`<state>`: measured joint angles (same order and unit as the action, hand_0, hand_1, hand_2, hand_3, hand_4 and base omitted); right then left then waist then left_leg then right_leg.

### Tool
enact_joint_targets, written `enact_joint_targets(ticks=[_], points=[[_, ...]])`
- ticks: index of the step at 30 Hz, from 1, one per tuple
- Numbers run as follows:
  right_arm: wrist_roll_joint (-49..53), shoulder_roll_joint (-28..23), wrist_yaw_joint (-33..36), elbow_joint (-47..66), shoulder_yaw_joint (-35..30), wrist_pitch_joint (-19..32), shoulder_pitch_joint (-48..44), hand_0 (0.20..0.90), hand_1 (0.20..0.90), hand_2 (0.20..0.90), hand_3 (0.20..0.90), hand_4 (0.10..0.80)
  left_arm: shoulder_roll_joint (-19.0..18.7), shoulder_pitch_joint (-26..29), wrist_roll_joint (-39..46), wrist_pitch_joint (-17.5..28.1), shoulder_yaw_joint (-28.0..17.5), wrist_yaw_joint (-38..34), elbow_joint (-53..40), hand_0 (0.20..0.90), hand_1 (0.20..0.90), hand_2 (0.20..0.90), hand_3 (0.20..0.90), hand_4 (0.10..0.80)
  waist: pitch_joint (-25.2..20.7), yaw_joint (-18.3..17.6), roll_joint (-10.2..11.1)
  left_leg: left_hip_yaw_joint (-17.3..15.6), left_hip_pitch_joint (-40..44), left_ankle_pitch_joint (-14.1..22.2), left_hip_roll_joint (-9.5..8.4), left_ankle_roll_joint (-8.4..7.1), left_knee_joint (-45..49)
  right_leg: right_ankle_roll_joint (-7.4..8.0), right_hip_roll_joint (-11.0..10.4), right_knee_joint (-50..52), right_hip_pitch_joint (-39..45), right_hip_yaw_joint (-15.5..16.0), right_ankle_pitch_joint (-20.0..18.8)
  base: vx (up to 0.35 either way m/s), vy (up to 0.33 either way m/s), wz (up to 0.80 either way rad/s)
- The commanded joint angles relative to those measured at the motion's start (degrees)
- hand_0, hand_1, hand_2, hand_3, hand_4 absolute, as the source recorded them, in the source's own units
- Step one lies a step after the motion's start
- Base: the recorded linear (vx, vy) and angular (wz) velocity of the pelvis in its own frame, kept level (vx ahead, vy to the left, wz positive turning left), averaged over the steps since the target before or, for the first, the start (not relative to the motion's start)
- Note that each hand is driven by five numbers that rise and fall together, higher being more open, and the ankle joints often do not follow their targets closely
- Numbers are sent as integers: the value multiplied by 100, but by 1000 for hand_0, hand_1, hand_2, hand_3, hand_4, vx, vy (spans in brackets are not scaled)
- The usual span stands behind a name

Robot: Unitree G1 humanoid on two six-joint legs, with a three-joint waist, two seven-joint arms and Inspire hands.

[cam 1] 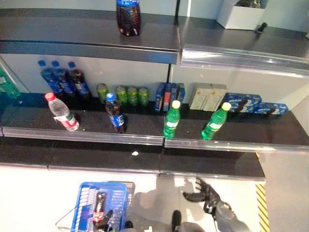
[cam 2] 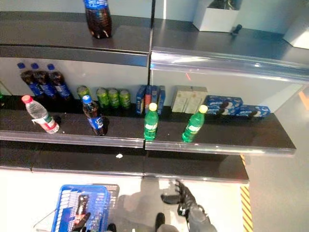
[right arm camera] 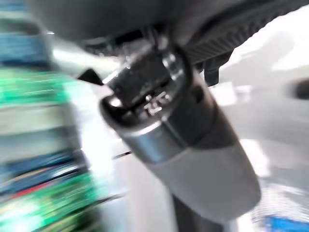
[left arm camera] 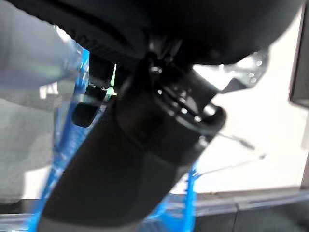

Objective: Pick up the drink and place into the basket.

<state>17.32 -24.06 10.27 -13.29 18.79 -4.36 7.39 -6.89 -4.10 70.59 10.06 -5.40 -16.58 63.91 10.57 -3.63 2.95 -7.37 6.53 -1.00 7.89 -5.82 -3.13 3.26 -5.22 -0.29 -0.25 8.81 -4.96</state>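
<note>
Drinks stand on the middle shelf (cam 1: pixel 145 135): two green bottles with yellow caps (cam 1: pixel 171 120) (cam 1: pixel 215 122), a cola bottle with a blue cap (cam 1: pixel 115 114) and a tilted water bottle with a red cap (cam 1: pixel 62 114). My right hand (cam 1: pixel 205 193) hangs low in front of the bottom shelf, below the green bottles, fingers spread and empty. The blue wire basket (cam 1: pixel 84 212) is at the lower left, over the floor. My left hand (cam 1: pixel 104 220) sits over it, fingers curled at a dark bottle inside. The left wrist view shows the basket's blue wires (left arm camera: pixel 63 159) past the thumb.
A large cola bottle (cam 1: pixel 128 17) stands on the top shelf beside a white box (cam 1: pixel 239 17). Behind the front drinks are cola bottles (cam 1: pixel 63 79), green cans (cam 1: pixel 130 94), small boxes (cam 1: pixel 169 96) and blue biscuit packs (cam 1: pixel 253 104). A yellow-black stripe (cam 1: pixel 263 203) marks the floor at right.
</note>
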Motion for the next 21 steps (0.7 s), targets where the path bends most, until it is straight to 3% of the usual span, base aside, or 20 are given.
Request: enact_joint_targets(ticks=[1,11,21], points=[[-429,-428,177,1105,-346,773,-45,900,900,900,900,800,-440,-114,-237,616,-264,-47,-305,300,300,300,200,100,-2,-166,98,-62,262,598,-30,143,372,611,-442,335,-380,-237,42,-28,9,-9],[-379,-930,482,2934,-1192,1757,212,900,900,900,900,800,-385,-363,-316,677,-502,95,-321,300,300,300,200,100,-145,-356,44,-269,411,656,-44,149,249,720,-485,279,-356,-363,73,7,21,-3],[56,-961,1437,3609,-1684,2051,-29,900,900,900,900,800,-310,-357,-368,725,-449,97,-176,300,300,300,200,100,-175,-365,13,-365,432,773,-32,167,412,745,-551,375,-373,-403,128,5,12,-3]])
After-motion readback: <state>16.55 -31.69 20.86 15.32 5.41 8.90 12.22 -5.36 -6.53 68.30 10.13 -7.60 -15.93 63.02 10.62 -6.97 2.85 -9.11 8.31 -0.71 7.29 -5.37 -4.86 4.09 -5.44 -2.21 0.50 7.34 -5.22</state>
